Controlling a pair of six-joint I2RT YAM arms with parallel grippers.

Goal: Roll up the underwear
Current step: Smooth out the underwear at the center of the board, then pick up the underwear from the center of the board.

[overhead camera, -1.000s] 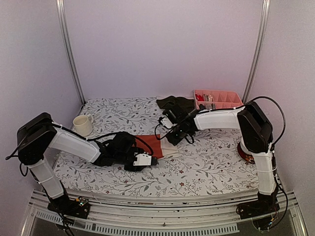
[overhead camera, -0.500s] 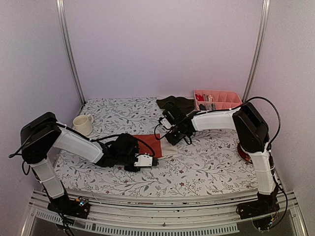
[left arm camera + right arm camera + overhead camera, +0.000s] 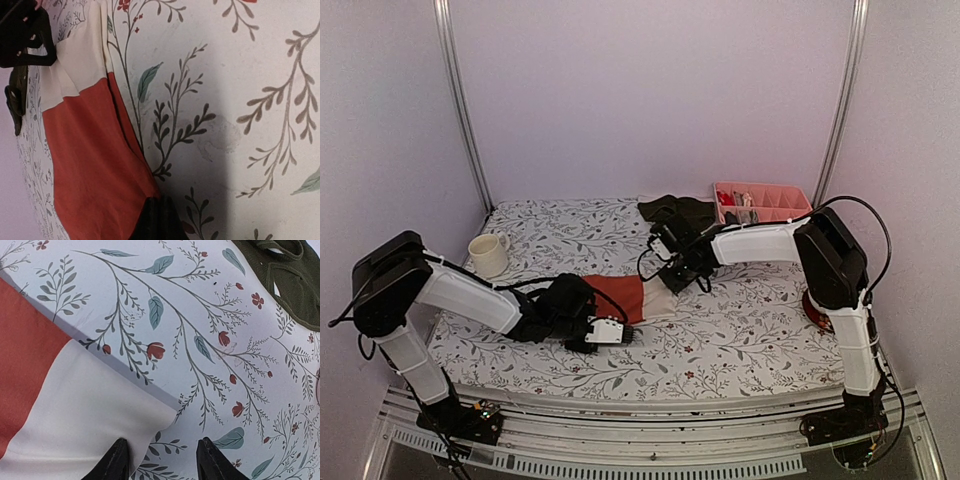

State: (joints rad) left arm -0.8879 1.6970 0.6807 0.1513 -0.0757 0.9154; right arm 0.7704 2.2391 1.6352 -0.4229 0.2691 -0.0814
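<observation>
The rust-red underwear (image 3: 618, 296) lies flat on the floral sheet mid-table, and whitish cloth (image 3: 658, 301) adjoins its right end. My left gripper (image 3: 620, 335) is at its near edge. In the left wrist view the fingertips (image 3: 160, 216) are pressed together on the hem of the red cloth (image 3: 95, 165). My right gripper (image 3: 672, 281) hovers low over the whitish end. It stands open (image 3: 162, 462), with one finger (image 3: 117, 460) touching the corner of the whitish cloth (image 3: 85, 410). A dark olive garment (image 3: 677, 210) lies bunched at the back.
A pink divided tray (image 3: 798, 195) with small items stands at the back right. A cream mug (image 3: 488, 255) sits at the left. A red round object (image 3: 814, 306) lies behind the right arm's upright link. The dark garment (image 3: 285, 275) is just beyond the right gripper.
My left gripper has shut on the red hem and drawn it slightly left and nearer. The right gripper has shifted a little along the whitish end, its jaws slightly wider.
</observation>
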